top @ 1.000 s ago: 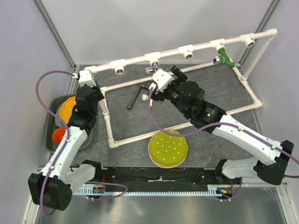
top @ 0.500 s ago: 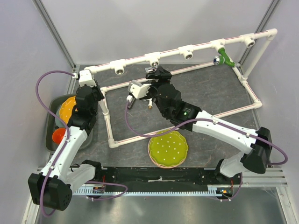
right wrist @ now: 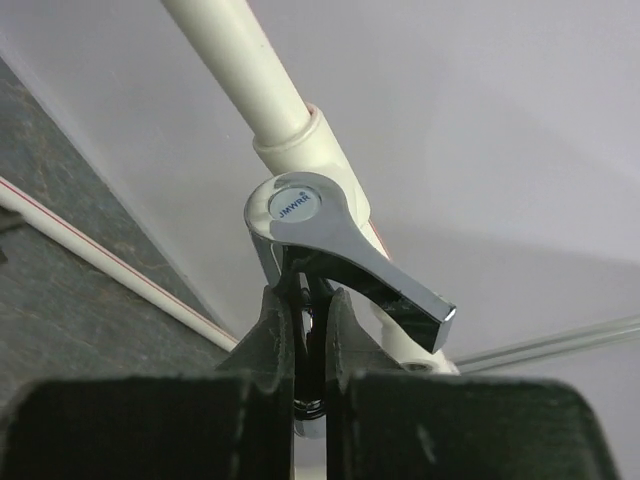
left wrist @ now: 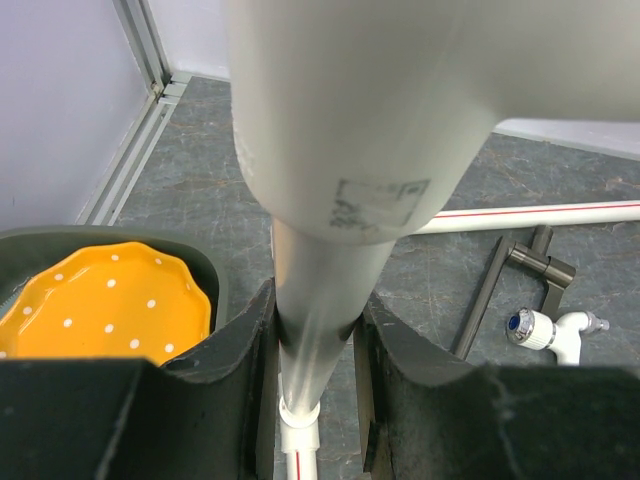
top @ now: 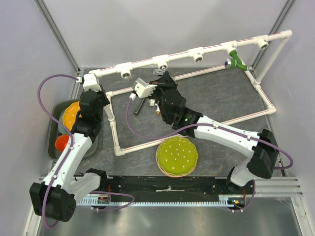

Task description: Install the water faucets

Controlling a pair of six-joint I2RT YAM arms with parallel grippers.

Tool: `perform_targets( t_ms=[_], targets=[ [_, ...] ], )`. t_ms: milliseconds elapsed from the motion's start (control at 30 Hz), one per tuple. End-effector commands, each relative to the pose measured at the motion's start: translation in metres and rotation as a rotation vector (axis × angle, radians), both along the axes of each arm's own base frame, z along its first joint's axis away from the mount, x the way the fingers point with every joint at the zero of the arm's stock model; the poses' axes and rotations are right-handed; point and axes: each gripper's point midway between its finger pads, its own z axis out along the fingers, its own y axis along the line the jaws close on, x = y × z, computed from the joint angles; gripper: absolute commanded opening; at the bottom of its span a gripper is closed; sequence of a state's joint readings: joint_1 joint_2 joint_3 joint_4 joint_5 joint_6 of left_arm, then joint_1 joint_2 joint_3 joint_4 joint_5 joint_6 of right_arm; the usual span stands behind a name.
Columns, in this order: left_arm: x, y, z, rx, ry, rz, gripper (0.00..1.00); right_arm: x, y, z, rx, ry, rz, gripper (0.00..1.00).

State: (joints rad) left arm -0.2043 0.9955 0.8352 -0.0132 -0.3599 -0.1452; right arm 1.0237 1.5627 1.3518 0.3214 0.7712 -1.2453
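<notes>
right hand (right wrist: 308, 312), gaping a second ago, now clamps the silver faucet (right wrist: 352, 266); left hand (left wrist: 318, 338) grips pipe (left wrist: 330, 130).

Dark mat (top: 211, 93) carries white pipe frame (top: 113, 126), black L-bar (left wrist: 490, 300), white faucet (left wrist: 556, 335) beside it, green plate (top: 177, 156)

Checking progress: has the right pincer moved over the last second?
Yes. Seen from above, the right pincer shifted slightly, staying behind the green plate's left half.
</notes>
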Motion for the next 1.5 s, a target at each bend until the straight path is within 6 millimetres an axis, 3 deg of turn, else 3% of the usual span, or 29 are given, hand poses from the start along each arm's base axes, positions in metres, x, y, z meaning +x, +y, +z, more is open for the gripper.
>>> perform_targets(
  t_ms=[0,167,300,333,367,400,433,467,500,533,600,800,1000,1033,1067,1100,1167,1200,1333,1367,1467],
  targets=[
    [0.002,-0.019,0.023,-0.142,-0.073,-0.052,0.02,-0.003,0.005,0.015,0.382,0.044,0.026,0.00],
    [0.002,-0.019,0.024,-0.142,-0.073,-0.051,0.02,-0.010,0.011,0.034,0.827,0.142,0.128,0.00],
    [0.002,-0.019,0.023,-0.142,-0.072,-0.049,0.02,-0.001,0.014,0.039,1.212,0.284,0.244,0.00],
    [0.001,-0.018,0.023,-0.142,-0.074,-0.048,0.02,-0.002,0.016,0.043,1.423,0.358,0.287,0.00],
    [0.001,-0.018,0.024,-0.142,-0.075,-0.047,0.02,0.000,0.014,0.044,1.519,0.395,0.313,0.00],
    [0.001,-0.018,0.024,-0.142,-0.075,-0.048,0.02,0.008,0.008,0.029,1.586,0.445,0.325,0.00],
    [0.001,-0.019,0.025,-0.143,-0.078,-0.050,0.02,0.004,0.005,0.046,1.799,0.468,0.399,0.00],
    [0.001,-0.018,0.025,-0.141,-0.078,-0.048,0.02,0.005,0.002,0.044,1.877,0.483,0.425,0.00],
    [0.001,-0.018,0.025,-0.141,-0.078,-0.048,0.02,0.009,-0.003,0.029,1.954,0.507,0.415,0.00],
    [0.001,-0.018,0.025,-0.143,-0.080,-0.048,0.02,0.005,-0.003,0.041,2.103,0.534,0.495,0.00],
    [0.001,-0.019,0.025,-0.143,-0.080,-0.050,0.02,0.005,-0.004,0.030,2.232,0.584,0.528,0.00],
    [0.000,-0.018,0.027,-0.144,-0.083,-0.050,0.02,-0.003,-0.004,0.043,2.677,0.755,0.790,0.00],
    [0.000,-0.018,0.027,-0.142,-0.084,-0.050,0.02,-0.004,-0.018,0.044,2.885,0.780,0.958,0.01],
    [0.000,-0.018,0.027,-0.144,-0.083,-0.050,0.02,-0.005,-0.019,0.043,-2.884,-0.776,-0.961,0.05],
    [0.000,-0.018,0.028,-0.144,-0.086,-0.050,0.02,-0.006,-0.020,0.041,-2.886,-0.776,-0.959,0.11],
    [0.000,-0.018,0.027,-0.144,-0.084,-0.050,0.02,-0.006,-0.020,0.039,2.886,0.775,0.958,0.27],
    [0.000,-0.019,0.027,-0.144,-0.083,-0.052,0.02,-0.010,-0.023,0.037,2.863,0.764,0.949,0.44],
    [0.000,-0.019,0.027,-0.144,-0.084,-0.052,0.02,-0.011,-0.023,0.036,2.850,0.757,0.945,0.59],
    [0.000,-0.019,0.027,-0.146,-0.084,-0.053,0.02,-0.020,-0.031,0.036,2.735,0.704,0.926,0.94],
    [0.000,-0.019,0.027,-0.146,-0.084,-0.053,0.02,-0.021,-0.032,0.029,2.713,0.698,0.899,0.98],
    [0.000,-0.019,0.027,-0.147,-0.083,-0.054,0.02,-0.028,-0.039,0.022,2.604,0.659,0.846,0.98]
  ],
)
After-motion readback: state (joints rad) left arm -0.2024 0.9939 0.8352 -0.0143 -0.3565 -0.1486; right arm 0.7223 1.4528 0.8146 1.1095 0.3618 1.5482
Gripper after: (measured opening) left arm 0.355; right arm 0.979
